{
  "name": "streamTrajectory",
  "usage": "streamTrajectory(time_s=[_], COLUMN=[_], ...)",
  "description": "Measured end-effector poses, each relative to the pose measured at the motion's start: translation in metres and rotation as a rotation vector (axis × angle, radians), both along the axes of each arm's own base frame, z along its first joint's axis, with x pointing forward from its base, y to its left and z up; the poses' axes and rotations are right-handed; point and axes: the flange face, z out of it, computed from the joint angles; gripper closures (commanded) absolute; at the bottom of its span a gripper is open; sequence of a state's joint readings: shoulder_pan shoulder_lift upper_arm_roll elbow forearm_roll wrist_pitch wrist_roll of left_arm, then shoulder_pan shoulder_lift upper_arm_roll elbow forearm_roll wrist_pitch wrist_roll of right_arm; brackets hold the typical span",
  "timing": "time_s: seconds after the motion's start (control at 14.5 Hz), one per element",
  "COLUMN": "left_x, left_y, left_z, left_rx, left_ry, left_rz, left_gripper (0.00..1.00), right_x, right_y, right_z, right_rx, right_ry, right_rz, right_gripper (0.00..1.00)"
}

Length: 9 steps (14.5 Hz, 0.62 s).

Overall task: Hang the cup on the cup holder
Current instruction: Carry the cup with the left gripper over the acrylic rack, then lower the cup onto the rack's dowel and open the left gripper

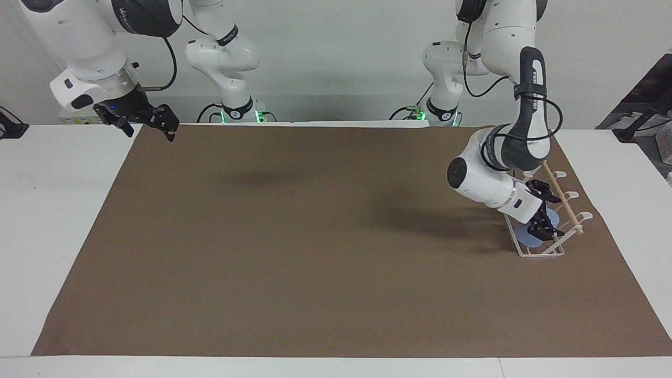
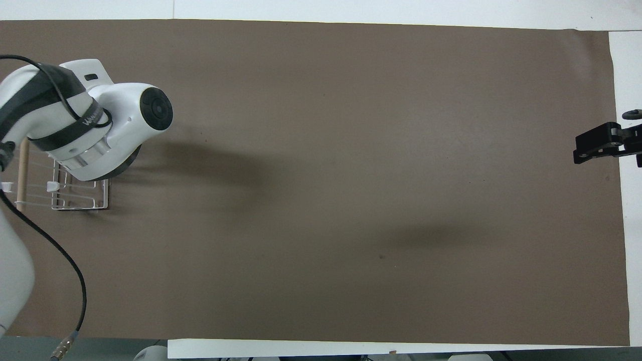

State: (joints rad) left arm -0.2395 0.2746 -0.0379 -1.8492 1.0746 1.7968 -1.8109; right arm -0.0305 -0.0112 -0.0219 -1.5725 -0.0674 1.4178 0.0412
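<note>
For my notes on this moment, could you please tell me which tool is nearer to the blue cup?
The left. The left tool is right at the cup in the rack; the right tool waits over the cloth's edge at the right arm's end.

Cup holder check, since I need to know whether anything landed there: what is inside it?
The light-blue cup sits low inside the cup holder, partly covered by the left hand; how it rests cannot be seen.
</note>
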Motion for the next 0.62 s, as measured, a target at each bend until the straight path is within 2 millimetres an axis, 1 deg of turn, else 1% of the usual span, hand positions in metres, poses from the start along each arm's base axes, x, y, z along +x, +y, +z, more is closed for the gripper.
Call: streamTrajectory(time_s=[0.07, 0.21, 0.34, 0.48, 0.62], left_x=[0.001, 0.006, 0.013, 0.019, 0.023], left_y=[-0.002, -0.005, -0.007, -0.001, 0.012], left_z=[0.019, 0.058, 0.09, 0.114, 0.128], left_rx=[-0.045, -0.115, -0.203, -0.288, -0.386], left_ry=[0.027, 0.027, 0.044, 0.092, 0.154], left_rz=[-0.008, -0.021, -0.037, -0.067, -0.099], left_gripper=[0.0, 0.0, 0.0, 0.0, 0.0], right_x=[0.0, 0.0, 0.0, 0.0, 0.0], right_y=[0.0, 0.0, 0.0, 0.0, 0.0], right_z=[0.0, 0.0, 0.0, 0.0, 0.0], right_rx=[0.0, 0.0, 0.0, 0.0, 0.0], right_ry=[0.0, 0.0, 0.0, 0.0, 0.0], right_rz=[0.0, 0.0, 0.0, 0.0, 0.0], right_gripper=[0.01, 0.01, 0.01, 0.01, 0.01])
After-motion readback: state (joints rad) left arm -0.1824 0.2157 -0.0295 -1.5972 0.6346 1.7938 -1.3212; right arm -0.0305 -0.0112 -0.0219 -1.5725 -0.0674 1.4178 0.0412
